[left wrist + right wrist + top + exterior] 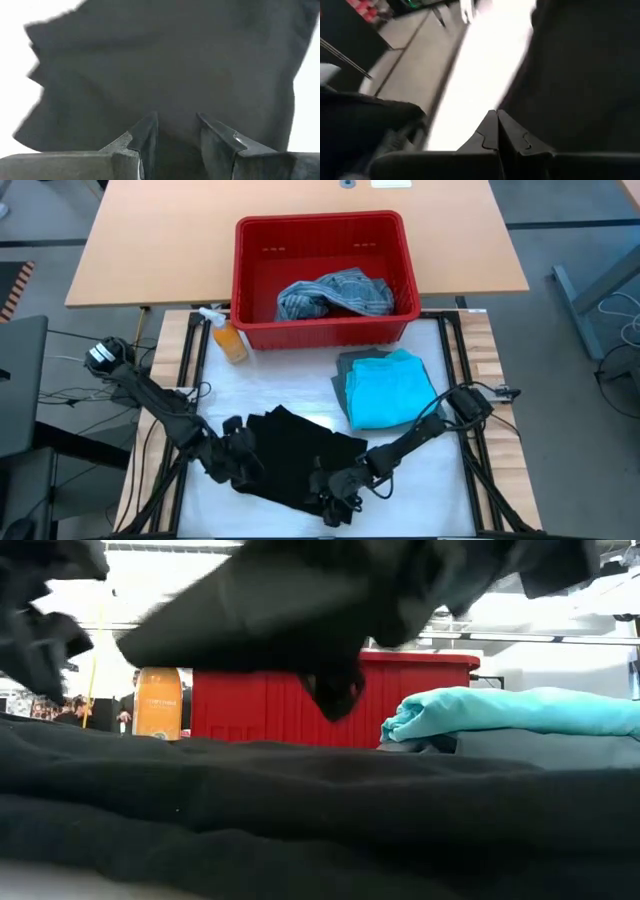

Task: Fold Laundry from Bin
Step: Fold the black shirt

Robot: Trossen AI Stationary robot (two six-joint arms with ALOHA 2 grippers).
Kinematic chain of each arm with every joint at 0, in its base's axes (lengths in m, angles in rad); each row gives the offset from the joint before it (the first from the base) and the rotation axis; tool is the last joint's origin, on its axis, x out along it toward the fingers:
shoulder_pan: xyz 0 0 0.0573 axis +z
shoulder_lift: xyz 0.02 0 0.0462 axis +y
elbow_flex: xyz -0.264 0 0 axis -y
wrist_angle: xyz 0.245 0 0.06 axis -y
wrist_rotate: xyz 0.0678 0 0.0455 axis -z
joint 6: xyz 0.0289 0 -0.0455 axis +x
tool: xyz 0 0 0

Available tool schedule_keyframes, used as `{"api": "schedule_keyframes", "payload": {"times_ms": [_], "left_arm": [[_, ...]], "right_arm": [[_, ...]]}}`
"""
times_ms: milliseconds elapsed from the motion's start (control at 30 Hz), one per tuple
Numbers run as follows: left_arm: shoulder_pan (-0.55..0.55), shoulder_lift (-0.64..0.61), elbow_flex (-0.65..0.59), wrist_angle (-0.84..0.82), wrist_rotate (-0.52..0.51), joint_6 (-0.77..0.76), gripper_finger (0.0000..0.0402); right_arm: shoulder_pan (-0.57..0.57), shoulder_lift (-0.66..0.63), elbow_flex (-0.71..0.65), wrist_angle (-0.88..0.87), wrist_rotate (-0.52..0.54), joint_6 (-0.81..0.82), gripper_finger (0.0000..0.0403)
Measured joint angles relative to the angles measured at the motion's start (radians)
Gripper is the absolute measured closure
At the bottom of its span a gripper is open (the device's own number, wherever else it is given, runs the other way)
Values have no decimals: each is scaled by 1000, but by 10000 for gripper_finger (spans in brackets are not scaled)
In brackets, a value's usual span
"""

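Evidently mid-fold on the black garment (290, 455) at six o'clock: left gripper (232, 460) part-spread over cloth, right gripper (340, 502) pressed together at its hem; next needs a clean fold-over.

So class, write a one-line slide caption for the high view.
Both arms work a black garment on the table; turquoise shirt lies folded, blue-grey laundry waits in the red bin.

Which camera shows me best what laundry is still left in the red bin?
The high view: it looks into the bin and shows one mottled blue-grey garment inside. The low view shows only the bin's outer wall; neither wrist view shows the bin.
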Motion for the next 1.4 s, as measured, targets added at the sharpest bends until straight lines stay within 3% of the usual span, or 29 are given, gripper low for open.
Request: {"api": "schedule_keyframes", "payload": {"times_ms": [167, 733, 1000, 1200, 1333, 1400], "left_arm": [[-47, 37, -38, 68, 129, -51, 281], [-297, 40, -36, 36, 54, -364, 281], [-366, 153, -35, 13, 1, -525, 281], [-369, 299, -14, 79, -32, -531, 281], [-369, 273, 47, -100, -20, -545, 281], [-372, 224, 86, -221, -64, -546, 281]], "right_arm": [[0, 28, -3, -54, 22, 32, 382], [-6, 25, -1, -182, 52, 55, 382], [-2, 19, 1, -225, -152, 59, 382], [7, 8, 1, -235, -184, 50, 382], [-4, -45, -4, -297, -189, 23, 382], [-5, -83, -2, -321, -174, 18, 382]]}}
